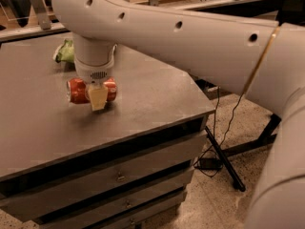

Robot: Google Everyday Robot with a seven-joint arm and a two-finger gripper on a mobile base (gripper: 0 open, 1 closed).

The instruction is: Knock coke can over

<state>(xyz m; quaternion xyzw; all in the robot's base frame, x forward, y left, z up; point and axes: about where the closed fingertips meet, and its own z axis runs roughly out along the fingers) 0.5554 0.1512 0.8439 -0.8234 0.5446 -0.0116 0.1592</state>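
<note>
The coke can (77, 90) is red with a silver end and lies on its side on the dark grey table (157, 94), left of centre. My gripper (97, 99) hangs straight down from the white wrist (94, 61). It is right in front of the can's middle and covers it, so the can shows on both sides of it. I cannot tell whether the gripper touches the can.
A green chip bag (65, 51) lies at the table's back left, just behind the wrist. The table is a drawer cabinet with its front edge (119, 140) close below. My white arm spans the upper right. A black stand leg (224, 163) and cables lie on the floor.
</note>
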